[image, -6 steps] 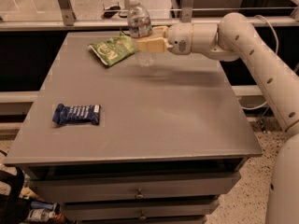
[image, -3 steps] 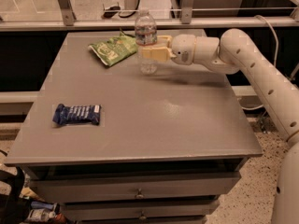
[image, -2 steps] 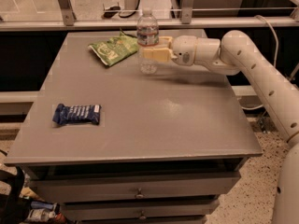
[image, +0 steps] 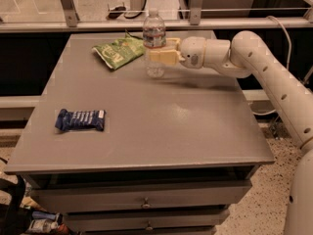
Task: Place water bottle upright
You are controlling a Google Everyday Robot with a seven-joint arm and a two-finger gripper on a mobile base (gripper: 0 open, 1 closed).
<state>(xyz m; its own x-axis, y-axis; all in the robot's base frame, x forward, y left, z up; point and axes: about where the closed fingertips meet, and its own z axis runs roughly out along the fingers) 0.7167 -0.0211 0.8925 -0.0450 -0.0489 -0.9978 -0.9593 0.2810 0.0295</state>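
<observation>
The water bottle is a small clear ribbed bottle with a white cap and a white label near its top. It stands upright on the grey table at the far middle, its base on the surface. My gripper reaches in from the right at the bottle's mid-height, and its cream fingers are starting to open around the bottle's body. The white arm runs back to the right edge of the view.
A green snack bag lies just left of the bottle at the table's far side. A dark blue snack packet lies near the table's left edge. A metal railing runs behind the table. Drawers sit below the front edge.
The bottle has gone from tilted and lifted to upright with its base on the table. The gripper moved down and slightly right with it, and has held still for the last second.
</observation>
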